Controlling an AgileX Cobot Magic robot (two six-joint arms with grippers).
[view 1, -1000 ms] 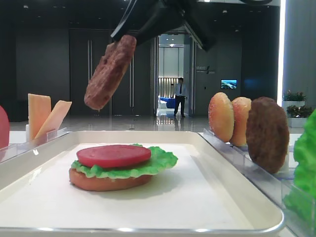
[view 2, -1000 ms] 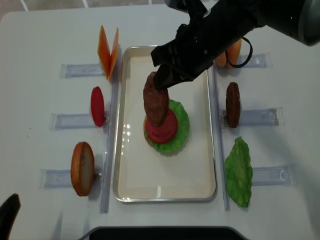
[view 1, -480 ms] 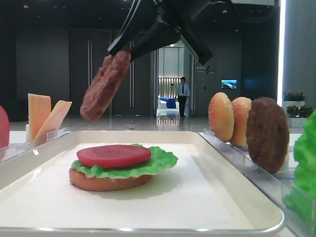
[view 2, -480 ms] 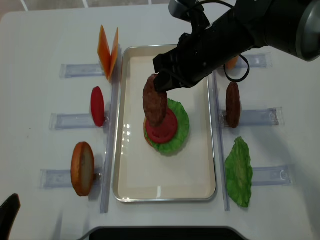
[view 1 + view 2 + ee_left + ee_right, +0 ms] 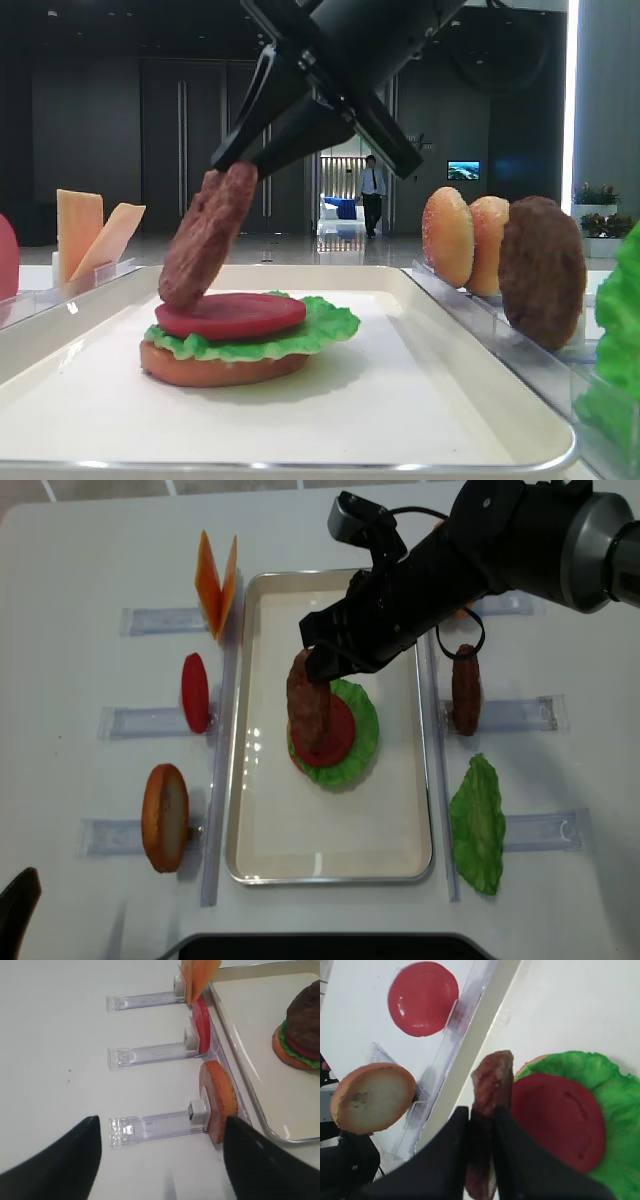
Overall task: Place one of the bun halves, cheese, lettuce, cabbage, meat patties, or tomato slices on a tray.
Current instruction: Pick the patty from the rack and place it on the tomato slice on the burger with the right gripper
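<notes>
I have a meat patty (image 5: 207,235) pinched tight in my right end effector (image 5: 481,1125). The two black fingers squeeze it on its flat sides. It hangs over the burger stack on the tray (image 5: 420,400). Its low edge is right at the tomato slice (image 5: 232,314), on the left side of it. From the low front view I cannot tell if it is touching yet or just above.

The stack is a bun half (image 5: 215,366) at the bottom, then lettuce (image 5: 325,325), then the tomato slice on top.

The patty is not lying flat. It stands almost on its edge and leans. Its top edge is up in the fingers and tips toward the right. Its bottom edge points down and left. So its long way runs from up-right to down-left, and its flat faces look to the sides.

To do this step well, I think I should go down slowly and tip the patty over, so its flat face comes to rest on the tomato. I want it in the middle of the stack, not hanging off the left. If I let go while it stands up, it could fall or roll off the stack. So I lay it down first, then let go.

My left end effector (image 5: 160,1160) waits over the table (image 5: 55,1035), wide apart and holding nothing, near the spare bun (image 5: 220,1102) in its rack.
</notes>
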